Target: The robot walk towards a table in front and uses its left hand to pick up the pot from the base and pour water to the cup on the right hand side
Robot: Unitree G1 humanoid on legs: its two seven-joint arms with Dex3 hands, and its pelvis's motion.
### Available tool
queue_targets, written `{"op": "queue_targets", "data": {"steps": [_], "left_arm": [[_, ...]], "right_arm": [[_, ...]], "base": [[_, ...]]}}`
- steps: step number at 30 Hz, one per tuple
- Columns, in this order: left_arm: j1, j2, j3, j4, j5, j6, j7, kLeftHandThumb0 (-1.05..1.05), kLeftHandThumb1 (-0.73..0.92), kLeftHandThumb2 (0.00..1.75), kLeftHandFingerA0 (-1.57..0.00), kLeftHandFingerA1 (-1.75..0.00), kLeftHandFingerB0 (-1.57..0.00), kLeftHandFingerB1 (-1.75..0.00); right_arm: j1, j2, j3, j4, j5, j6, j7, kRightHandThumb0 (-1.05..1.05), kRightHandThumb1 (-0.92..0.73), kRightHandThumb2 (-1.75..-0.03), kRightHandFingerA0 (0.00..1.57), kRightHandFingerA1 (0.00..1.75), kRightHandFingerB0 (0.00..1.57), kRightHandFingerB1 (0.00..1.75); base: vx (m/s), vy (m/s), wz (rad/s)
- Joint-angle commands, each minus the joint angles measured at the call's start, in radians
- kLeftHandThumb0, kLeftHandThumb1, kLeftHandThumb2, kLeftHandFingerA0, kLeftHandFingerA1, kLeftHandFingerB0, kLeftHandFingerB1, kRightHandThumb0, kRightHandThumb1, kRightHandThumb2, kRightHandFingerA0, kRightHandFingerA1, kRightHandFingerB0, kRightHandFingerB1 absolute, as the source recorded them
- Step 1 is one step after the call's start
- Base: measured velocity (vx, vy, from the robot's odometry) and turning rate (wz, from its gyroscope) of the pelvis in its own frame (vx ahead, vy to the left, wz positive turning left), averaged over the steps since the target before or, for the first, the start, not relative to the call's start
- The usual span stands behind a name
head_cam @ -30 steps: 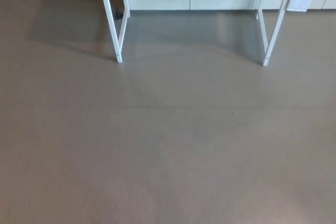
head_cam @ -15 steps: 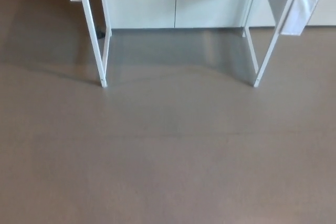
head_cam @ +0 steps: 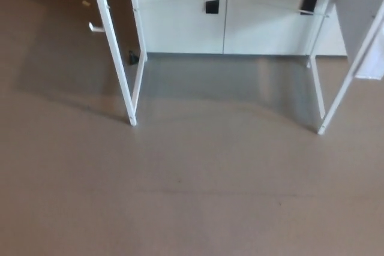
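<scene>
Neither the pot, its base nor the cup shows in the head view. Only the white legs of the table reach into the picture: a left front leg [head_cam: 114, 52] and a right front leg [head_cam: 351, 73], with rear legs behind them. The tabletop lies above the picture's top edge. No part of my arms or hands shows.
Grey-brown floor [head_cam: 192, 190] fills the lower picture. White cabinet doors [head_cam: 222, 10] with two black handles stand behind the table. A white cloth or panel [head_cam: 366, 22] hangs at the table's right side. A small dark object [head_cam: 133, 58] lies by the left rear leg.
The whole picture has shifted: the table legs and cabinets sit lower in the picture and look larger, and more of the cabinet doors shows, so the camera has moved forward or tilted up.
</scene>
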Motion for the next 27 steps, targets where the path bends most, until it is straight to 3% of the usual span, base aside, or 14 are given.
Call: {"op": "queue_targets", "data": {"steps": [1,2,3,5,6,21,22,27], "left_arm": [[0.000,0.016,-0.023,0.010,0.052,-0.075,0.052,-0.12,0.48,0.55,-0.39,-0.35,-0.37,-0.33],[0.002,0.016,-0.029,0.006,0.058,-0.086,0.053,-0.13,0.49,0.55,-0.38,-0.35,-0.35,-0.32],[0.003,0.018,-0.034,0.003,0.063,-0.090,0.060,-0.18,0.49,0.57,-0.38,-0.36,-0.34,-0.33],[0.005,0.019,-0.039,0.000,0.066,-0.093,0.067,-0.17,0.49,0.57,-0.37,-0.36,-0.34,-0.33],[0.004,0.020,-0.040,0.003,0.066,-0.093,0.068,-0.14,0.49,0.55,-0.37,-0.35,-0.35,-0.32],[-0.023,0.022,-0.046,0.025,0.077,-0.084,0.082,-0.14,0.50,0.55,-0.37,-0.35,-0.34,-0.32],[-0.061,0.010,-0.055,0.037,0.087,-0.059,0.103,-0.08,0.39,0.86,-0.24,-0.53,-0.18,-0.49],[-0.124,-0.009,-0.074,0.063,0.101,-0.025,0.149,-0.07,0.39,0.86,-0.25,-0.54,-0.18,-0.50]], "right_arm": [[-0.005,-0.011,0.007,0.040,-0.010,-0.051,0.006,-0.13,-0.54,-0.56,0.40,0.38,0.36,0.37],[0.021,-0.004,0.011,-0.034,-0.005,-0.019,0.002,-0.14,-0.54,-0.55,0.38,0.39,0.37,0.38],[0.026,0.000,0.008,-0.046,0.004,-0.016,0.008,-0.10,-0.36,-0.82,0.27,0.54,0.26,0.53],[0.025,0.001,0.006,-0.044,0.007,-0.015,0.009,-0.10,-0.35,-0.82,0.29,0.54,0.26,0.53],[0.014,-0.003,0.011,-0.019,-0.007,-0.033,-0.003,-0.11,-0.52,-0.55,0.41,0.40,0.38,0.39],[-0.004,-0.010,0.022,0.027,-0.030,-0.053,-0.021,-0.14,-0.53,-0.55,0.41,0.39,0.37,0.38],[0.003,-0.010,0.024,0.009,-0.029,-0.049,-0.018,-0.16,-0.54,-0.54,0.42,0.39,0.41,0.39],[0.014,-0.014,0.035,-0.012,-0.038,-0.043,-0.022,-0.17,-0.54,-0.56,0.39,0.39,0.37,0.39]], "base": [[0.31,0.058,-0.14],[0.26,0.109,-0.25],[0.32,0.123,-0.27],[0.43,0.185,-0.25],[0.49,0.229,-0.03],[0.38,0.080,-0.01],[0.54,-0.062,0.41],[0.50,0.010,0.38]]}}
